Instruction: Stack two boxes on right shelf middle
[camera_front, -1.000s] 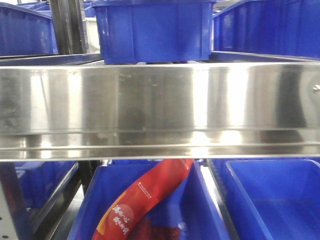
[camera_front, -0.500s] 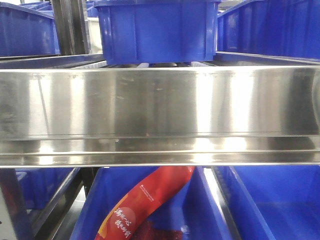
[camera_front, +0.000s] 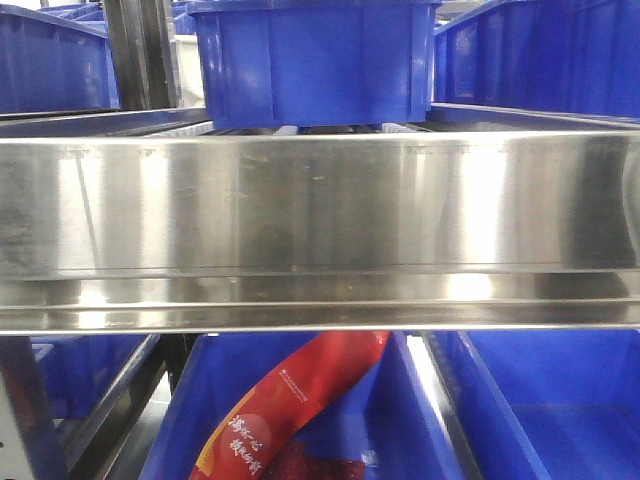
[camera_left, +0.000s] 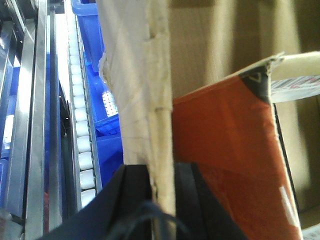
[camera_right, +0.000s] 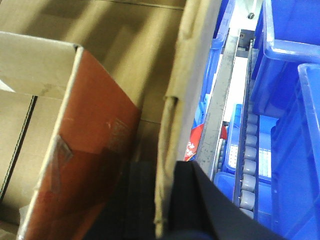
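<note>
Both wrist views are filled by an open brown cardboard box (camera_left: 135, 75) (camera_right: 115, 50). My left gripper (camera_left: 161, 200) is shut on the box's left wall, one black finger on each side of it. My right gripper (camera_right: 164, 200) is shut on the opposite wall in the same way. Inside the carton lies an orange-red box (camera_left: 225, 150) (camera_right: 85, 150). The stainless-steel shelf (camera_front: 320, 210) spans the front view with its wide shiny lip, very close to the camera. Neither the carton nor the grippers show in the front view.
A blue bin (camera_front: 310, 60) stands on the tier behind the lip, with others on both sides. Below, a blue bin holds a red packet (camera_front: 290, 400). Roller tracks (camera_left: 80, 125) (camera_right: 247, 165) and blue bins run beside the carton's outer walls.
In the front view the shelf lip has shifted slightly lower and to the right since one second ago. Nothing has moved over the last half second.
</note>
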